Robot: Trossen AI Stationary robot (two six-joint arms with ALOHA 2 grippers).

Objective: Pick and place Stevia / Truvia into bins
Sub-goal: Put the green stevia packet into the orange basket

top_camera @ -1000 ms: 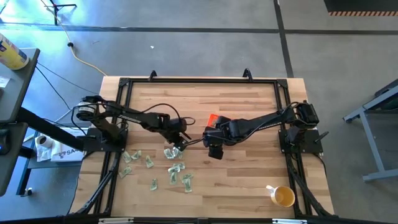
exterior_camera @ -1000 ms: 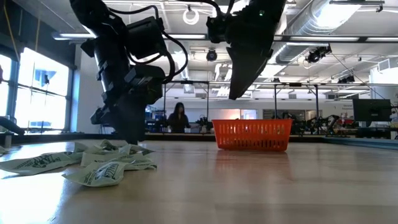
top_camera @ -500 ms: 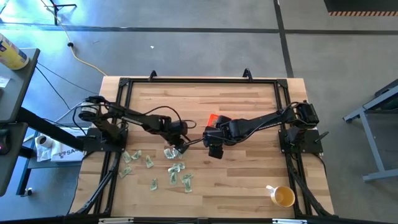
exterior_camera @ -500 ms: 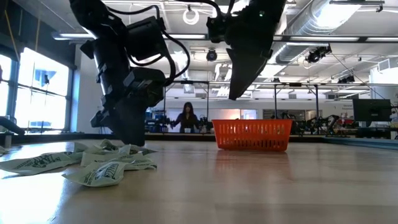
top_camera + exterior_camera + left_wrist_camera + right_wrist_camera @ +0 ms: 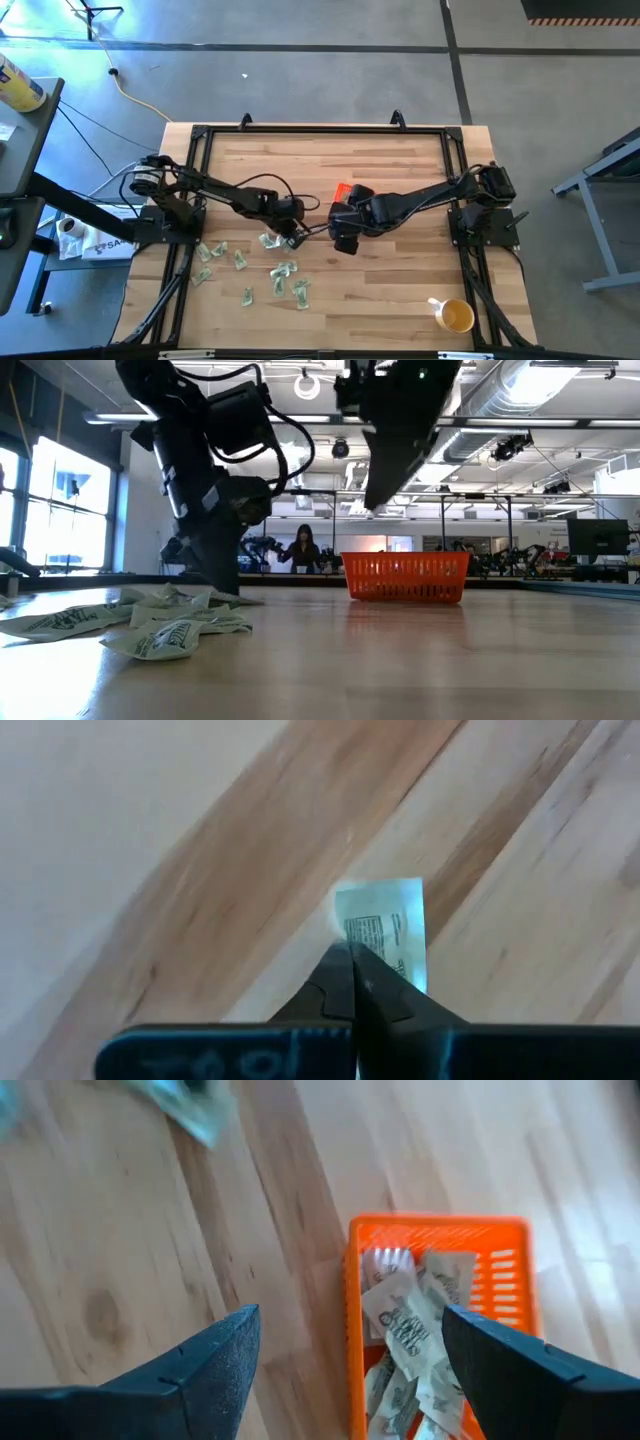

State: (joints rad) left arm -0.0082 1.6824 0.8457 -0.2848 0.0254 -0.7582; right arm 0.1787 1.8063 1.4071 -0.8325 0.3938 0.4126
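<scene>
Several pale green and white sachets lie flat on the table near its left front, seen low in the low view as sachets. My left gripper is at the right end of that scatter, shut on one sachet. The orange bin stands at mid table. In the right wrist view the bin holds several sachets. My right gripper hangs open above the table beside the bin, high in the low view. My left gripper pinches one sachet between its two shut fingers, at one short end. The rest of the sachet sticks out beyond the fingertips, flat and unfolded. Whether its free end touches the wood, I cannot tell.
A yellow cup with a white handle stands at the table's near right corner. A black frame runs around the table. People and benches show in the room behind the bin. Bare wood lies between the scattered sachets and the cup.
My left gripper has closed, barely moving and staying low over the table. The right arm has shifted slightly. A person in the room behind has walked to the right.
</scene>
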